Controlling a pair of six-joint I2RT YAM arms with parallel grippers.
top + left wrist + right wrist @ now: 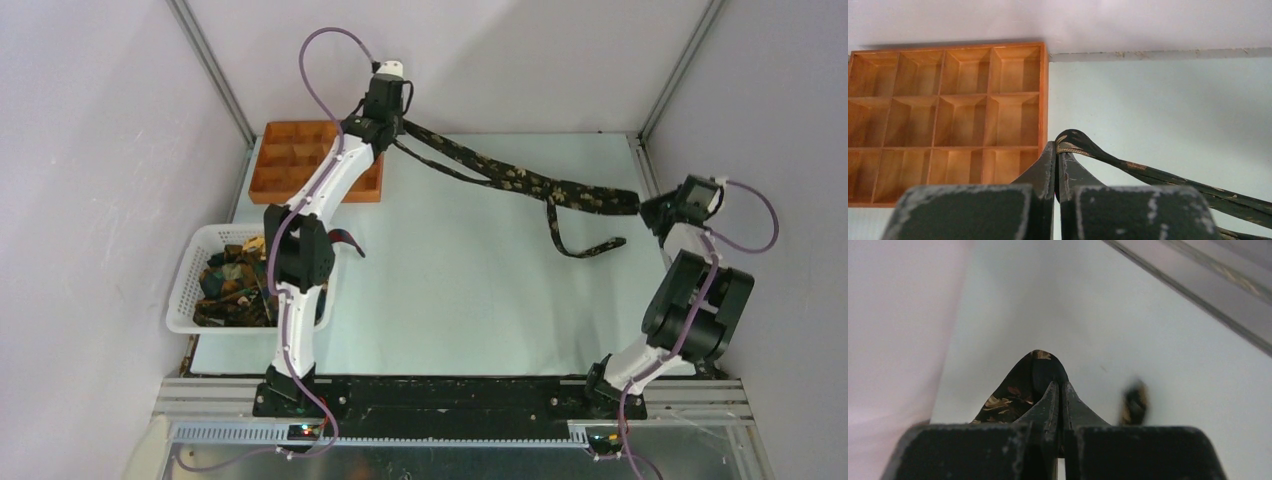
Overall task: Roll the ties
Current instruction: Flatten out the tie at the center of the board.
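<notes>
Over the tabletop (pixel 450 300), from 11 o'clock to 3 o'clock: one tie (pixel 520 180) strung between two pincers.

Shut tight, the left pincer (pixel 1055 150) on a folded loop of it by the orange tray (pixel 300 160) at 11 o'clock, and the right pincer (pixel 1058 392) on the other part at 3 o'clock. Close to that, a loose tail (pixel 590 247) drooping down. More ties (pixel 235 285) heaped in the white basket (pixel 178 285) at 9 o'clock. Probably very light, soft and floppy, maybe a bit slippery, with no shape of its own. Best pinched near one end, flat across the width, with the rest laid straight before rolling. Could twist or slide out if gripped by an edge only.
</notes>
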